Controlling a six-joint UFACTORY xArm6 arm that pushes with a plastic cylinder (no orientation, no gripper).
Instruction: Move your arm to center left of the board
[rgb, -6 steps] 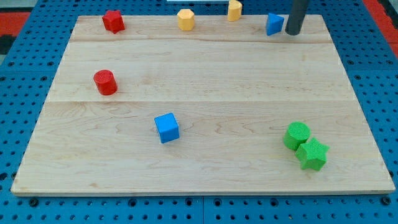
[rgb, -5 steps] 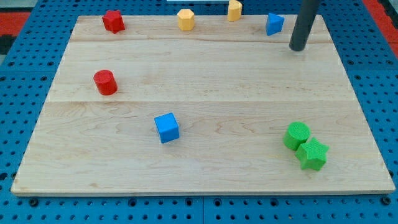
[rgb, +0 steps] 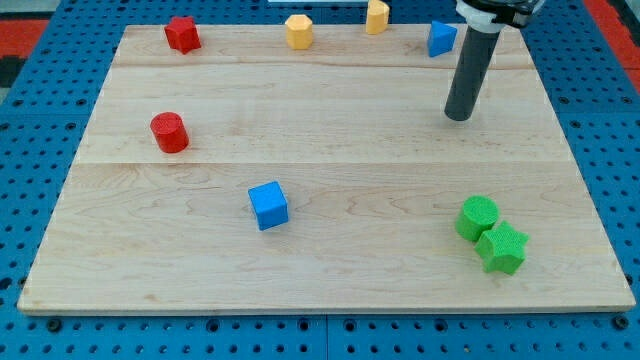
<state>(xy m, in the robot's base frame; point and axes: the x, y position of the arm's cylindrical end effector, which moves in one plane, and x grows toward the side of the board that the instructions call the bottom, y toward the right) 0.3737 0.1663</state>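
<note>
Board (rgb: 330, 130) — a pale wooden one — lies on the blue pegboard counter (rgb: 30, 150). No pincer is in view; the arm ends in a dark rod, and my tip (rgb: 458, 116) rests on the board's right part, below the blue block (rgb: 441, 38) and touching no block. Centre left, well apart from my tip, stands the red cylinder (rgb: 169, 132). The green cylinder (rgb: 478, 217) touches the green star (rgb: 502, 248).

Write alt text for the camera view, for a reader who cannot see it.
My tip rests on a wooden board toward the view's upper right, below a blue block and touching no block. The red cylinder stands at the board's center left.
</note>
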